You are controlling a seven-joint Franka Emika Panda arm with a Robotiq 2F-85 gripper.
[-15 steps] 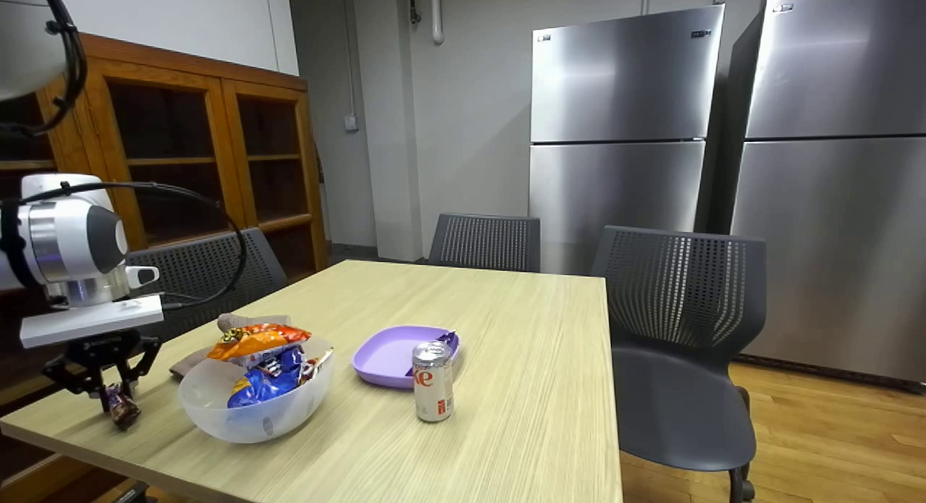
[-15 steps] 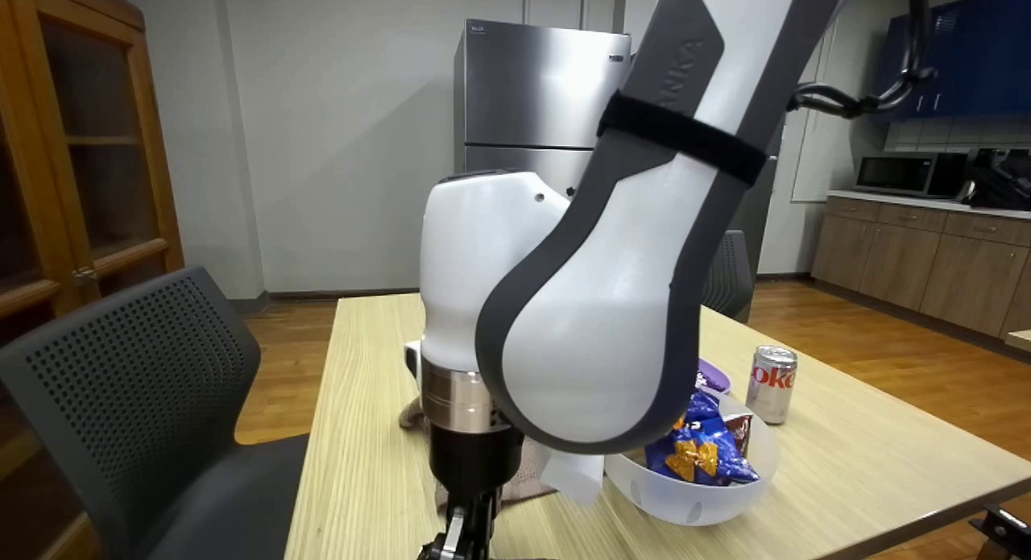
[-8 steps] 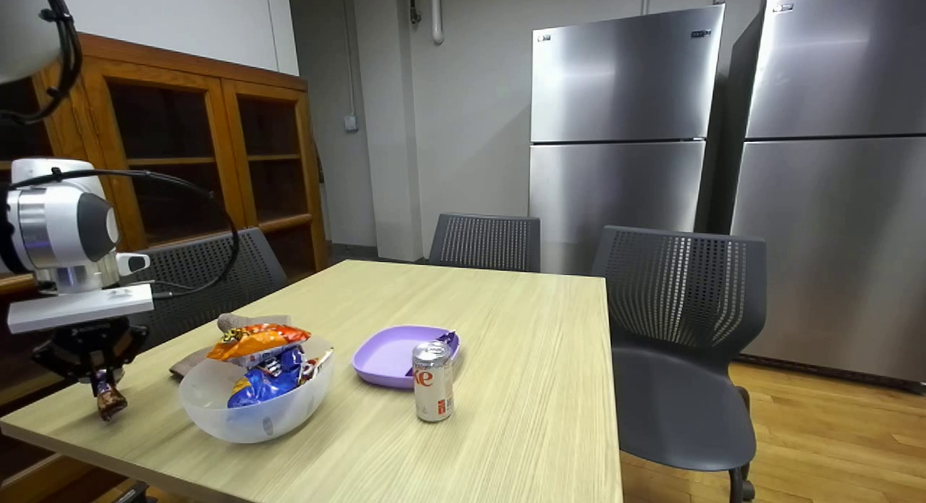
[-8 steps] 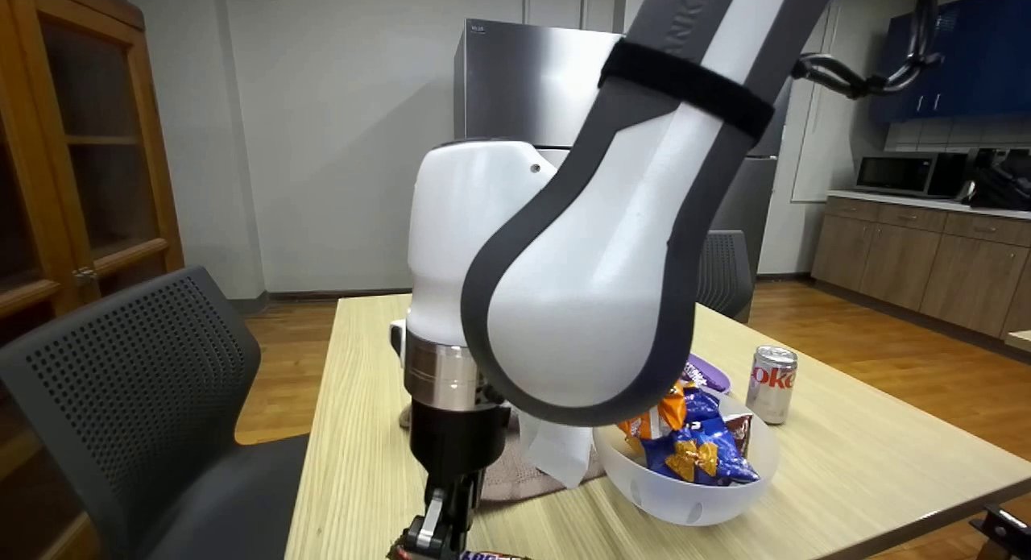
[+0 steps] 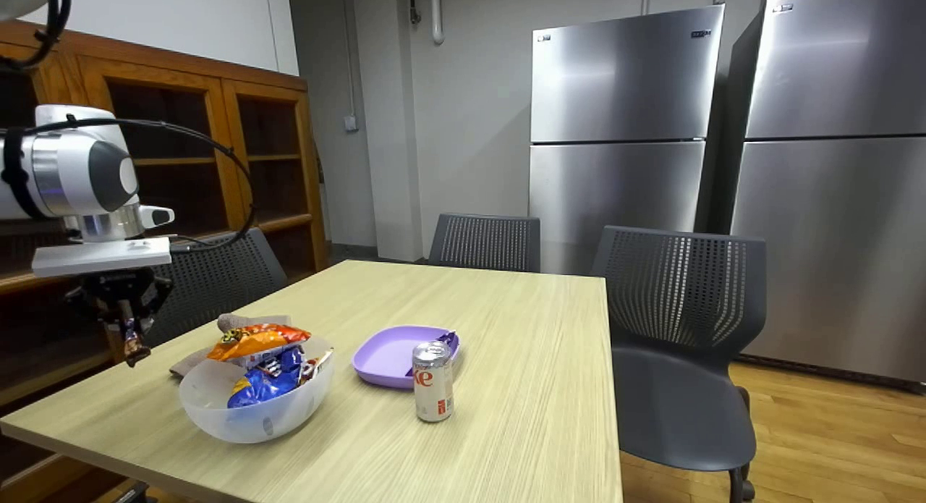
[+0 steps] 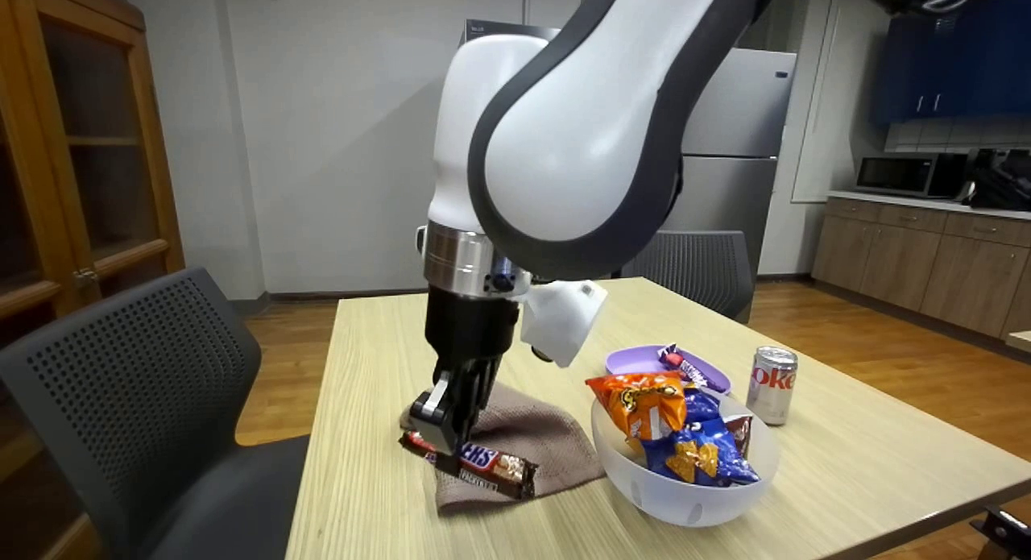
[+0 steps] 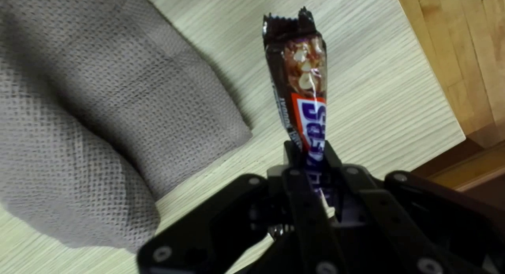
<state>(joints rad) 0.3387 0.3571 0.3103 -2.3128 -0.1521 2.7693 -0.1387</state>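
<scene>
Arm (image 6: pixel 588 149) and gripper (image 7: pixel 311 151) sit higher than half second ago. Work on table (image 5: pixel 521 322): pick done, lift done, set-down not done. Pose: wrist (image 6: pixel 455 258) points down, gripper above table near corner. Towel (image 7: pixel 189 104) lies below, to one side of grip; bowl (image 6: pixel 685 504) with snack bags (image 6: pixel 725 455) stands apart from gripper. Snickers bar (image 7: pixel 302 73), raised too, hangs clear of table. Fingers (image 7: pixel 333 159) pinch it around mid-length, ends sticking out.

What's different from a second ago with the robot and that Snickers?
The gripper has closed on the Snickers bar and lifted it up off the table. The snack bowl, the Coke can and the purple plate stayed where they were.
</scene>
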